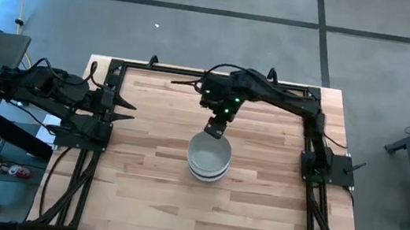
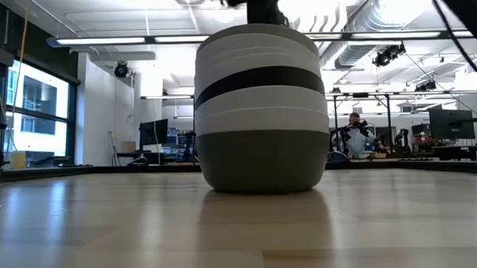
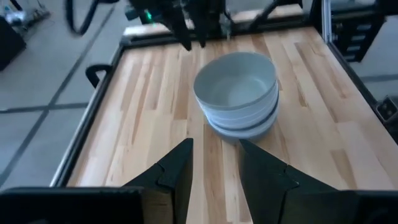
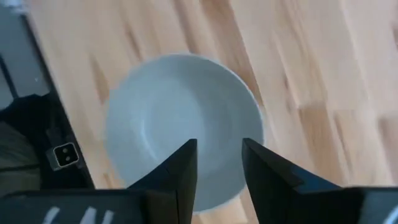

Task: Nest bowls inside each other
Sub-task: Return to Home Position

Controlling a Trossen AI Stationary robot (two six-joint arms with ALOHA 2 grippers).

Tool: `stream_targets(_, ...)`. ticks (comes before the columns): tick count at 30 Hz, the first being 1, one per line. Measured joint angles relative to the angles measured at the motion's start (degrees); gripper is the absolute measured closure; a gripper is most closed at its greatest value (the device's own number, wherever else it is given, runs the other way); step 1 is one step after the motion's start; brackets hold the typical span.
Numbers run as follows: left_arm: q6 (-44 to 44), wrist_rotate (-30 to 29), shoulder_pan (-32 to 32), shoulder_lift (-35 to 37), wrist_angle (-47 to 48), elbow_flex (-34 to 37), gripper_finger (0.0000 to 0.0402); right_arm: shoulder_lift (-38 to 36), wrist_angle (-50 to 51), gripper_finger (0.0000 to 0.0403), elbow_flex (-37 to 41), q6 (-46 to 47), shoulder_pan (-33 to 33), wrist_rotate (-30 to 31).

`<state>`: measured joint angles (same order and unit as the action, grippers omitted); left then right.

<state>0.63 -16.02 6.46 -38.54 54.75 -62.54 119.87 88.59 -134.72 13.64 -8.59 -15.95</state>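
Observation:
A stack of nested bowls (image 1: 209,157) stands by its grey bottom bowl (image 2: 259,161) on the middle of the wooden table. Above that bowl come white rims, one black band (image 2: 260,81) and more white rims. The top bowl (image 4: 180,124) is pale and empty, and it also shows in the left wrist view (image 3: 239,93). My right gripper (image 1: 216,129) hangs open just over the far rim of the stack, its fingers (image 4: 186,165) pointing down; I see no touch. My left gripper (image 1: 127,113) waits open at the table's left edge, pointing at the stack.
A dark metal frame (image 1: 116,67) borders the table, with the arm bases on its left and right rails. Bare wood (image 1: 147,195) lies near and to both sides of the stack. A person (image 2: 354,134) sits far off in the room behind.

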Motion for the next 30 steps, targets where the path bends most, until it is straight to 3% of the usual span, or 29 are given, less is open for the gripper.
stream_targets(3, 1.7, -0.2, 0.0, 0.6, -3.8, 0.0, 0.0289, -5.4, -2.8, 0.0284, 3.8, -6.0, 1.1, -0.5)
stream_targets(10, 8.2, 4.1, 0.0, 2.2, -17.1, 0.0, 0.0289, -16.3, -6.5, 0.0284, 6.6, -16.9, 5.3, 5.3)
stream_targets(15, 10.3, 5.7, 0.0, 2.7, -18.7, 0.9, 0.0289, -24.4, -10.6, 0.0284, 6.6, -22.6, 8.1, 5.4)
stream_targets(24, 12.2, 4.6, 0.0, 11.3, -29.4, 12.5, 0.0289, -36.5, -11.1, 0.0284, 6.6, -25.3, 14.5, 9.8)
stream_targets(30, 14.6, -2.7, 0.0, 19.3, -39.0, 21.9, 0.0289, -40.1, -11.0, 0.0284, 6.6, -25.7, 18.3, 11.7)
